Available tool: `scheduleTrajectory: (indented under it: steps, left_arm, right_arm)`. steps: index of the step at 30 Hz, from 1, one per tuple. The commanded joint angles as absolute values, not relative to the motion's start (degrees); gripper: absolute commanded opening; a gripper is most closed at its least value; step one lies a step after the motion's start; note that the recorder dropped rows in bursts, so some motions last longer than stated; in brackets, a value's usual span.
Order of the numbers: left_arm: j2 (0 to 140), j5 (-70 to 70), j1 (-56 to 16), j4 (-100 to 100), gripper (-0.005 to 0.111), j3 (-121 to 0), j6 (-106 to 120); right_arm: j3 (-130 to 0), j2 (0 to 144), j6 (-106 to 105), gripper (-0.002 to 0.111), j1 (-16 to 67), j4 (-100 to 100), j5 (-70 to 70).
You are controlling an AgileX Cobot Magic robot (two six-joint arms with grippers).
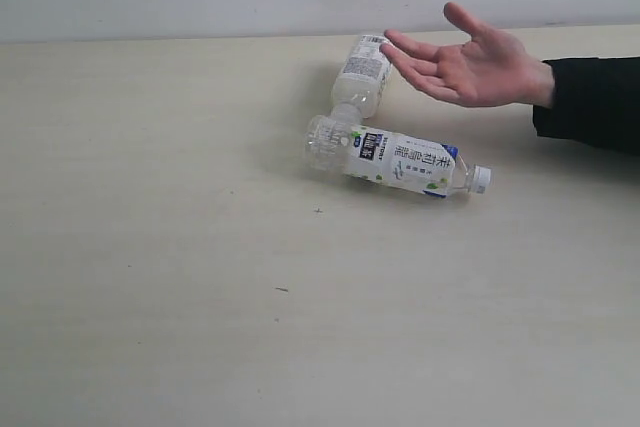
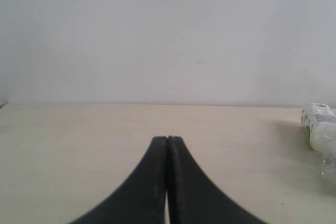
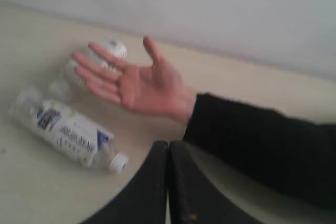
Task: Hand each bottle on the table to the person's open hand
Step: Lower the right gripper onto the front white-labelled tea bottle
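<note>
Right wrist view: bottle (image 3: 65, 129) lies flat, apart from right gripper (image 3: 168, 145).

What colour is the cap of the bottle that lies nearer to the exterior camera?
White; the cap of that bottle shows best in the exterior view.

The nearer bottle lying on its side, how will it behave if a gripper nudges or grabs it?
The nearer bottle lies on its round side on the flat table, so a sideways nudge would probably roll it. Its smooth clear plastic may slip or flex in a hard squeeze.
</note>
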State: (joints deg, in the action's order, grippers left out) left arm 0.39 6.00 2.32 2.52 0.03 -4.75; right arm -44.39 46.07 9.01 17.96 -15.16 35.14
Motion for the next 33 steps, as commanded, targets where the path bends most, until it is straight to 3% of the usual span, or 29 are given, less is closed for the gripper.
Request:
scheduleTrajectory:
  steps: [1, 4, 6, 8, 12, 16, 22, 33]
  left_arm:
    - [0.0, 5.8, 2.2, 2.4, 0.0, 0.0, -4.7]
    - [0.0, 5.8, 2.2, 2.4, 0.0, 0.0, -4.7]
    - [0.0, 5.8, 2.2, 2.4, 0.0, 0.0, -4.7]
    - [0.0, 5.8, 2.2, 2.4, 0.0, 0.0, -4.7]
    - [0.0, 5.8, 2.2, 2.4, 0.0, 0.0, -4.7]
    - [0.0, 5.8, 2.2, 2.4, 0.0, 0.0, -4.7]
    - [0.0, 5.8, 2.2, 2.4, 0.0, 0.0, -4.7]
    - [0.0, 5.8, 2.2, 2.4, 0.0, 0.0, -4.7]
  right_arm:
    - [-55.7, 65.8, 5.3, 0.0, 18.0, -2.9, 43.9]
    - [-58.1, 74.8, 0.3, 0.0, 18.0, 9.9, 37.7]
    - [-59.0, 82.7, -15.9, 0.004, 18.0, 23.8, 36.0]
    - [-62.2, 90.2, -26.0, 0.016, 18.0, 30.0, 40.8]
    - [-71.6, 99.4, -26.0, 0.052, 21.9, 25.3, 45.5]
    - [-74.7, 100.6, -32.3, 0.064, 28.1, 14.5, 44.7]
    - [-74.7, 102.1, -33.2, 0.072, 32.7, 0.5, 43.7]
    - [-74.7, 108.0, -33.0, 0.081, 33.6, -5.6, 37.1]
